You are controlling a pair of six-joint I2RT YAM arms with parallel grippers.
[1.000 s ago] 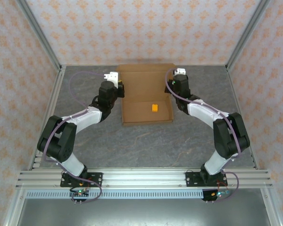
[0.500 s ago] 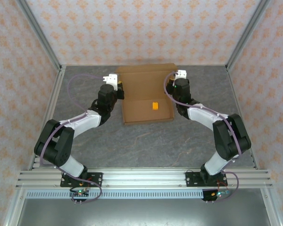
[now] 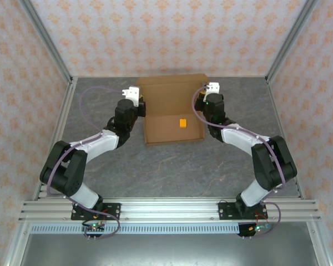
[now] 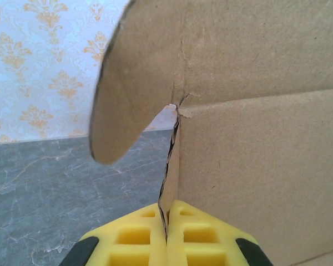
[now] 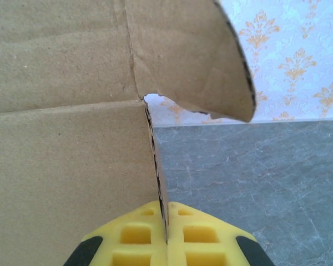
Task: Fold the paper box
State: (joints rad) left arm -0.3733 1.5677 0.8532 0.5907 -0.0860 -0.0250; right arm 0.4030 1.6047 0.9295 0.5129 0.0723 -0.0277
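Top external view shows the paper box (image 3: pixel 173 113) at the middle of the far edge of the surface (image 3: pixel 172 172). Its tray is open upward and its large rear panel rises at the far side. A tiny orange block (image 3: pixel 182 123) lies inside the tray, closer to the right wall. My left jaws are closed on the left side flap of the rear panel and my right jaws are closed on its right side flap. In each wrist view the thin cardboard edge runs straight between my two yellow pads (image 4: pixel 136 238), which press on it with no gap that I can see. Above each grip a rounded flap hangs from the rear panel, curling outward past the side flap. I think I hold both side flaps at once so that they stay folded in and the box cannot slide on the surface while the rear panel is brought over. The lid is not yet closed, so I judge the folding about half done. In the left wrist view the cardboard looks a little cracked at the notch where the two flaps meet, so a hard pull there could tear it.
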